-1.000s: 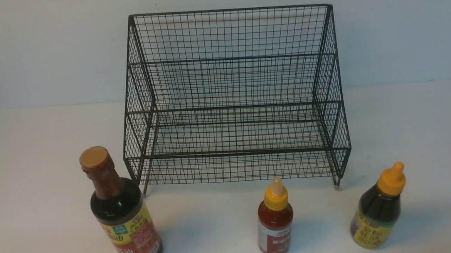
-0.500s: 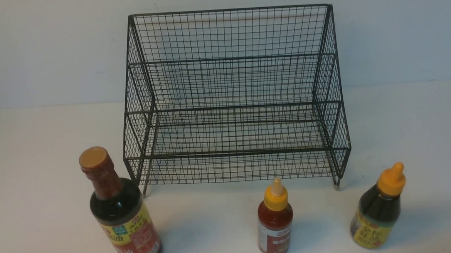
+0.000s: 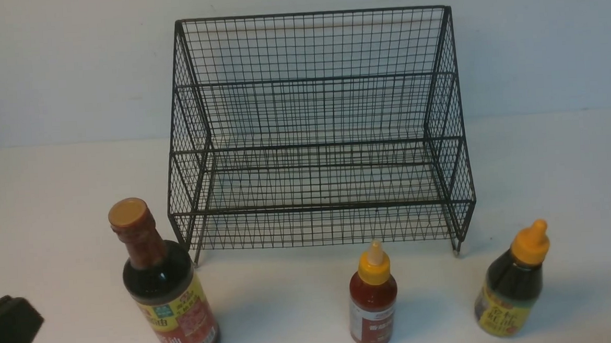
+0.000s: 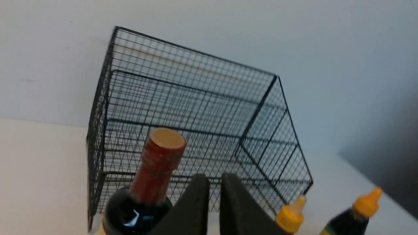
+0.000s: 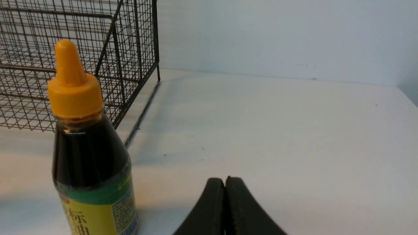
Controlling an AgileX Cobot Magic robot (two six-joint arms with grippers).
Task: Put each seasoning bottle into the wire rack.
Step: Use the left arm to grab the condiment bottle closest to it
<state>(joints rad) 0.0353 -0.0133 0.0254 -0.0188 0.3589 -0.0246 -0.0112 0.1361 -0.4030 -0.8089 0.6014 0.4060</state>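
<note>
White table (image 3: 51, 216) carries everything. Nearest, the left gripper (image 4: 215, 179) hangs raised beside the tall bottle (image 3: 166, 299), its jaws parted only a sliver and empty. The right gripper (image 5: 224, 180) is pinched closed on nothing, near the squat bottle (image 3: 510, 291). Those two and the red bottle (image 3: 373, 304) between them stand upright in front of the rack (image 3: 314, 139), none inside. As I judge it, jaws that narrow would bump the top-heavy tall bottle and tip it. Farther on, its height may catch the rack's upper tier.

The tall bottle (image 3: 168, 299), red bottle (image 3: 373, 306) and squat bottle (image 3: 511, 296) stand upright before the wire rack (image 3: 314, 146).
</note>
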